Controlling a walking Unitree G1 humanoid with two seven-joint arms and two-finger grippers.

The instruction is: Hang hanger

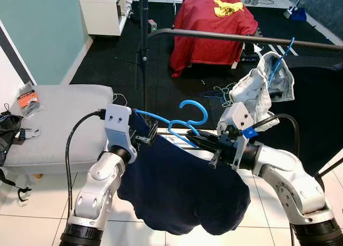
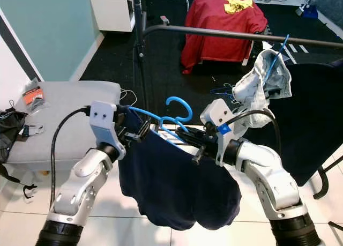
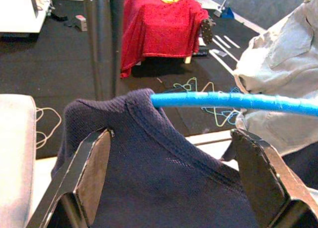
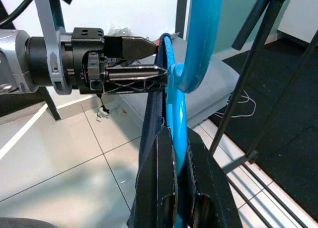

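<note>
Right gripper (image 1: 206, 144) clamped on the bar of a bright blue plastic hanger (image 1: 182, 124), black fingers (image 4: 171, 188) pressed either side of it in the right wrist view. Left gripper (image 1: 146, 134) at the hanger's other end, fingers (image 3: 94, 163) spread wide around the shoulder of a dark navy knit garment (image 1: 182, 187) draped over the hanger, not clenched. Hanger held level between both arms, hook upright, below and in front of a dark horizontal metal rail (image 1: 241, 38), well short of it. Open stretch of rail to the left of a pale grey garment (image 1: 262, 88) already hanging on another blue hanger. Grey cushioned bench (image 1: 53, 123) close at the left; red-draped chair (image 1: 211, 26) beyond the rail.
</note>
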